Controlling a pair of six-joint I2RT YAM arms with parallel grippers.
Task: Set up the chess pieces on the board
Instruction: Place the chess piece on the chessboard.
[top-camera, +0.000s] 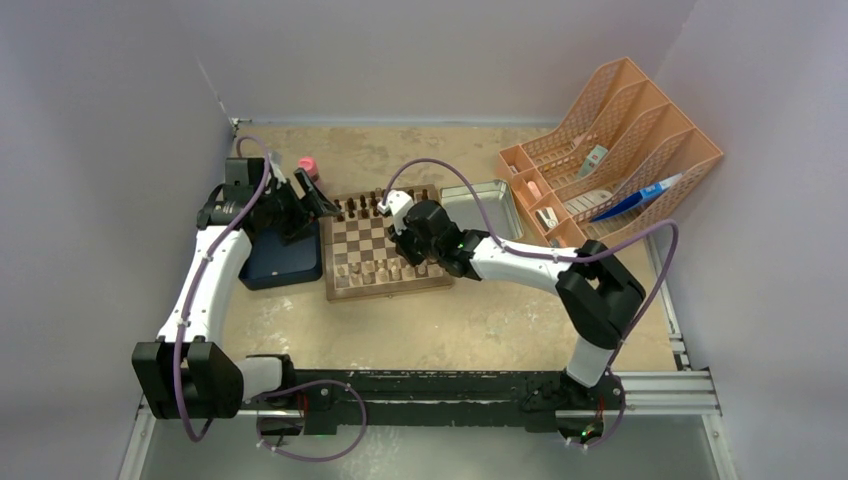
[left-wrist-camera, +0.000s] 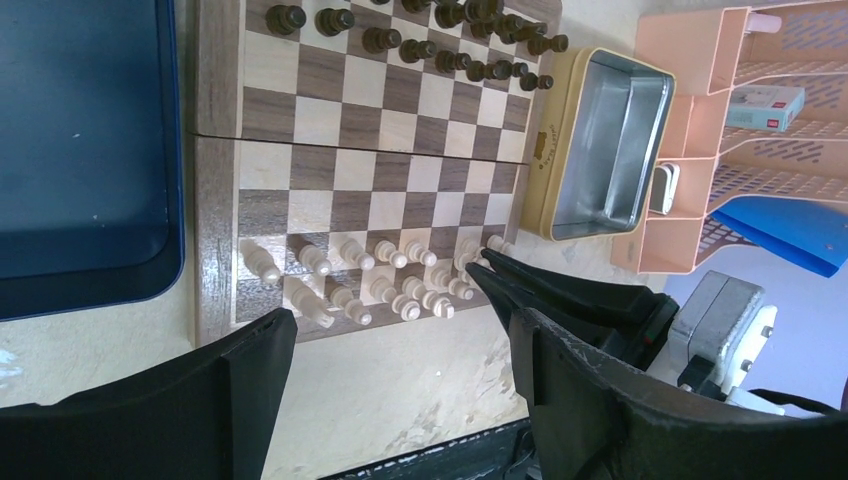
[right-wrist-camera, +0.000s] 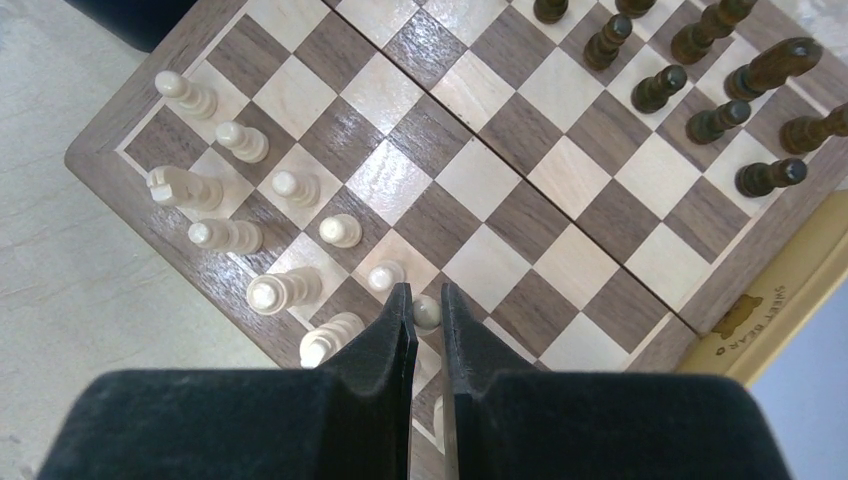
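Right wrist view: right gripper (right-wrist-camera: 427, 298) has its jaws drawn together to a thin slit, tips down among the pale pieces (right-wrist-camera: 283, 290) near the board's (right-wrist-camera: 500, 200) near-right corner. A pale pawn (right-wrist-camera: 427, 312) shows just past the tips, in line with the slit. Cannot tell whether it is pinched or only standing under them.

Pale pieces: two close rows along the board's near edge, most upright. Dark pieces (right-wrist-camera: 660, 88): two rows along the far edge. Middle squares bare.

Left wrist view: left gripper (left-wrist-camera: 402, 318) spread wide, holding nothing, hanging off the board's left side near the blue tray (left-wrist-camera: 80, 150). Tin (left-wrist-camera: 600, 150) lies just beside the board's right edge.

Risks, as I judge them:
- Neighbours stand tight on both sides of the right tips. Any sideways drift, or the jaws opening here, could knock one over and start a chain along the row.
- If the pawn is gripped, the hold is high on a small round head; it may twist or slip out on a lift.
- A tilted release near the edge could roll it off the board.
- The left arm reaching in would crowd the right over one small board.
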